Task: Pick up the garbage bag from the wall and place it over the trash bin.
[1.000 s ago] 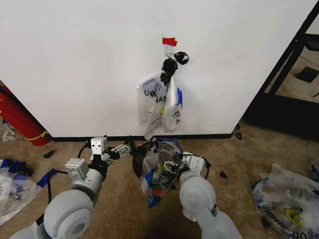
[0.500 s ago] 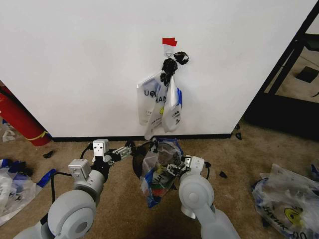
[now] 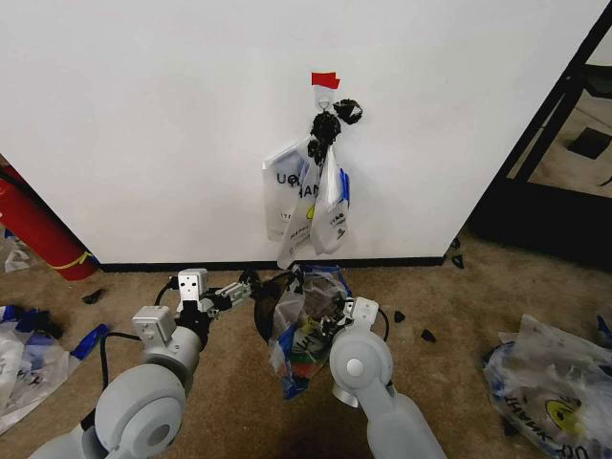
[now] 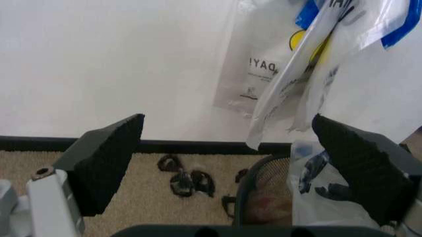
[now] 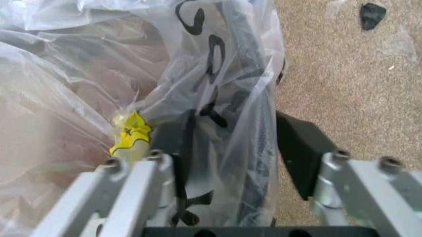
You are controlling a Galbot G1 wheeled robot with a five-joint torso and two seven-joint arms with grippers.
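Your right pincer straddles the one garbage bag draped on the single trash bin, jaws apart, while your left pincer hangs spread beside the bin's rim.

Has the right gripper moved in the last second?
Yes. The right gripper moved lower over the black mesh trash bin.

Both arms reach forward toward twelve o'clock. The left claw sits at eleven, jaws wide apart; the right claw at one, jaws parted.
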